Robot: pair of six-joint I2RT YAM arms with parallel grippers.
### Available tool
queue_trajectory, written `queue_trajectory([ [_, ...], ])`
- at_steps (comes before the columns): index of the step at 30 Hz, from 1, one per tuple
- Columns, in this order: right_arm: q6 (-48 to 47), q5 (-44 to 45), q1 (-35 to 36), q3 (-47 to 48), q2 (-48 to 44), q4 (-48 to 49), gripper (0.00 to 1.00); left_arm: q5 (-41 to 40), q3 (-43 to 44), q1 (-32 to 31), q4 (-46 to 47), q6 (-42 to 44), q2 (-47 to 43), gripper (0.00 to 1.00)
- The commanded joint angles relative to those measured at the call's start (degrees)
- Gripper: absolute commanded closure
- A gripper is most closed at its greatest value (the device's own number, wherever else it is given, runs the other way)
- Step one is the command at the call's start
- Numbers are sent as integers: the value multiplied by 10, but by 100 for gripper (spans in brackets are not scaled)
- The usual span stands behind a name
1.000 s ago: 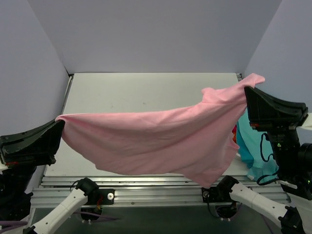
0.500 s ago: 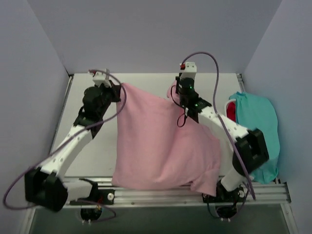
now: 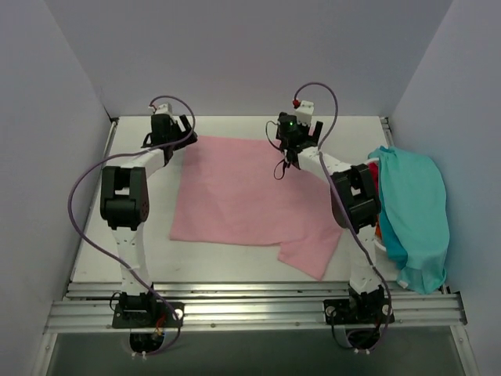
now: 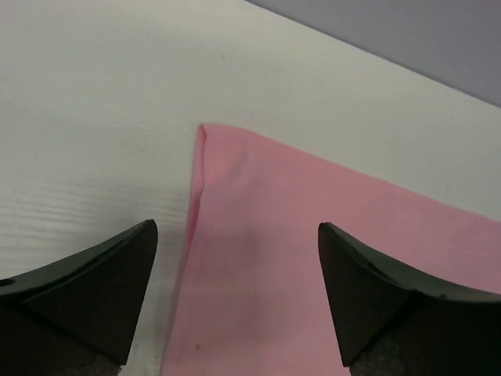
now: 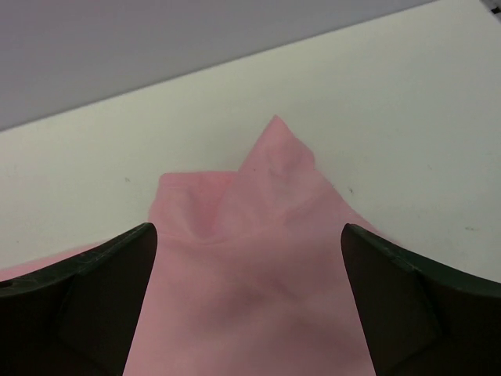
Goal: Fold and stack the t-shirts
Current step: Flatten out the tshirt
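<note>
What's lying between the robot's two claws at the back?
The pink t-shirt: its far edge runs from the left gripper to the right gripper, seen in the top view.

A pale grey desk [image 3: 235, 129] with a faint grain is closed in by plain lavender walls [image 3: 250, 55] along its far, left and right edges. A few tiny dark specks [image 5: 350, 189] mark the surface near the far edge. Silver aluminium rails [image 3: 250, 309] run along the near edge, with a dark strip of floor [image 3: 250, 352] below them.
</note>
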Motion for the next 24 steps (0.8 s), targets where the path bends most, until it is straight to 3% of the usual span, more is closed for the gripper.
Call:
queue_trajectory([
  [1, -8, 50, -3, 36, -64, 4, 0, 12, 40, 15, 11, -39, -29, 6],
  [6, -3, 66, -3, -4, -147, -5, 0, -42, -8, 12, -5, -26, -129, 6],
  [10, 8, 72, -5, -72, -180, 17, 0, -70, -124, 6, 17, -26, -242, 6],
  [17, 91, -66, -69, -21, -85, -139, 1, -86, -260, -27, -20, -36, -328, 6],
  [20, 141, -72, -65, -120, -150, -113, 1, -105, -315, -39, -49, -82, -347, 6],
  [21, 176, -84, -61, -208, -206, -86, 1, -114, -354, -52, -49, -108, -367, 6],
  [24, 223, -73, -47, -347, -315, -64, 1, -145, -408, -77, -46, -145, -406, 6],
])
